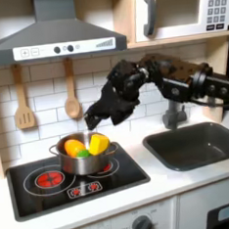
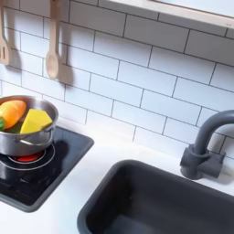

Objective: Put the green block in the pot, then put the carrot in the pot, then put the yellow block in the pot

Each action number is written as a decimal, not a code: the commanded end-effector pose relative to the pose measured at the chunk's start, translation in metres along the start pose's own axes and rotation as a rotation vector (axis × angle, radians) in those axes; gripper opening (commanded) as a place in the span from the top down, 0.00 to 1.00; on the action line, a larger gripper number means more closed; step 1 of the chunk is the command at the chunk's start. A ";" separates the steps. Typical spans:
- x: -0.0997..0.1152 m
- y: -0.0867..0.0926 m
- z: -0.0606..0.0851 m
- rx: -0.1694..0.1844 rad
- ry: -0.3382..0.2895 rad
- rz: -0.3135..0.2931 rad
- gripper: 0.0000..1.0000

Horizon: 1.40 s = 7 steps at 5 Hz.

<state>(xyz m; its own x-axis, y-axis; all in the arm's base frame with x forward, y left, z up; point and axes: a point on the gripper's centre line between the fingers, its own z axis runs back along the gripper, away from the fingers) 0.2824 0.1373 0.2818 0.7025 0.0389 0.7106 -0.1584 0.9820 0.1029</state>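
The steel pot [image 1: 81,161] stands on the stove's right burner. Inside it lie the orange carrot [image 1: 72,147] and the yellow block [image 1: 97,142], which leans on the rim. A bit of green [image 1: 83,153] shows between them; I cannot tell whether it is the green block or the carrot's leafy end. In the second exterior view, the pot [image 2: 26,139] holds the carrot [image 2: 11,111] and the yellow block [image 2: 37,121]. My black gripper [image 1: 107,115] hangs above and to the right of the pot in the first exterior view, open, with nothing between its fingers.
The black stove top [image 1: 78,179] has red burner rings. A dark sink [image 1: 198,144] with a faucet [image 1: 175,111] sits at the first exterior view's right. Wooden utensils [image 1: 72,96] hang on the tiled wall, under a hood [image 1: 51,38] and a microwave [image 1: 181,7].
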 end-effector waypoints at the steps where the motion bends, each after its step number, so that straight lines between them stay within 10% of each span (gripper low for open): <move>1: -0.030 0.012 -0.001 0.017 0.051 0.051 1.00; 3: -0.057 0.030 -0.004 0.039 0.109 0.124 1.00; 7: -0.039 0.022 -0.031 -0.001 0.091 0.081 1.00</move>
<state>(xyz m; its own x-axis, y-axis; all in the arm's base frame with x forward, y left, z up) 0.2730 0.1620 0.2345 0.7460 0.1349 0.6522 -0.2132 0.9761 0.0420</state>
